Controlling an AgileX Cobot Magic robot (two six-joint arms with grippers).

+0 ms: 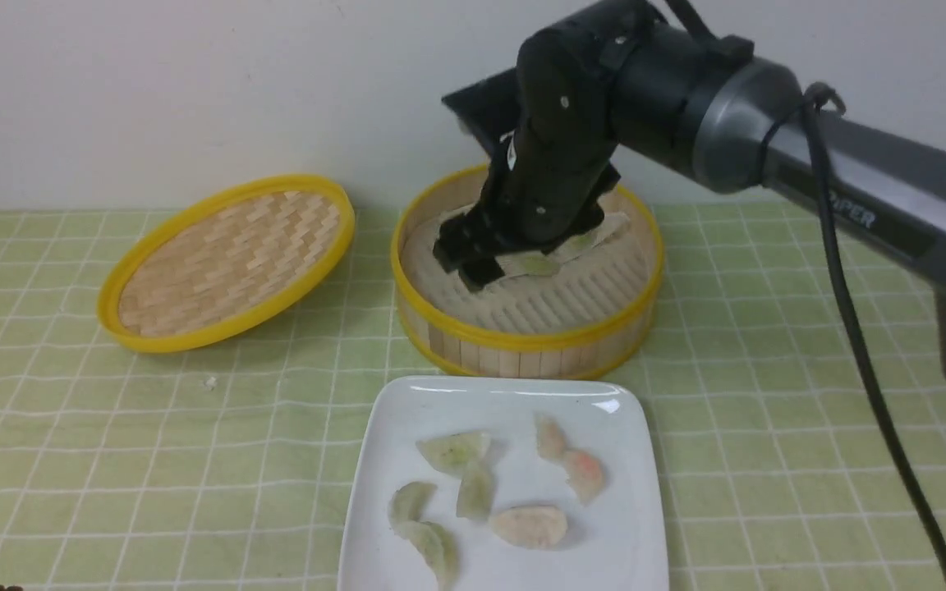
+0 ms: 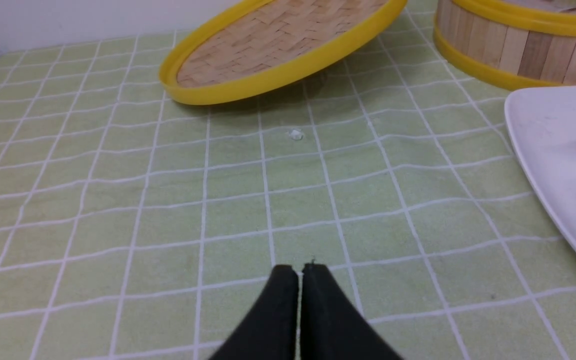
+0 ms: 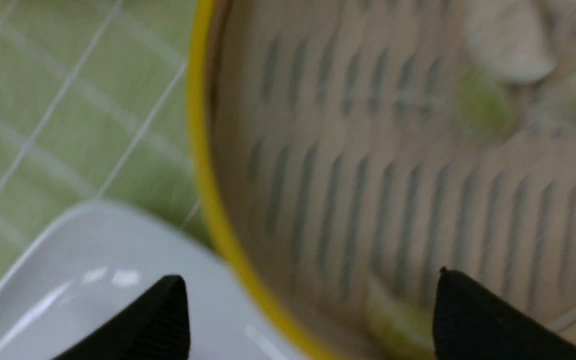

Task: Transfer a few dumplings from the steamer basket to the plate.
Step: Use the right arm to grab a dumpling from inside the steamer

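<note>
Right gripper [image 1: 466, 263] splayed wide, empty, over steamer basket [image 1: 522, 338]; best centre jaws over green dumpling [image 1: 535, 265] toward basket's far rim, pinch lightly, lift clear before plate [image 1: 506, 386]

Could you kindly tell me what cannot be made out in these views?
1. Front view: the right tool and its arm cover the rear of the steamer basket, so the dumplings left inside cannot be counted.
2. Right wrist view: blur smears those dumplings.
3. Left wrist view: the frame edge cuts off the plate.
</note>
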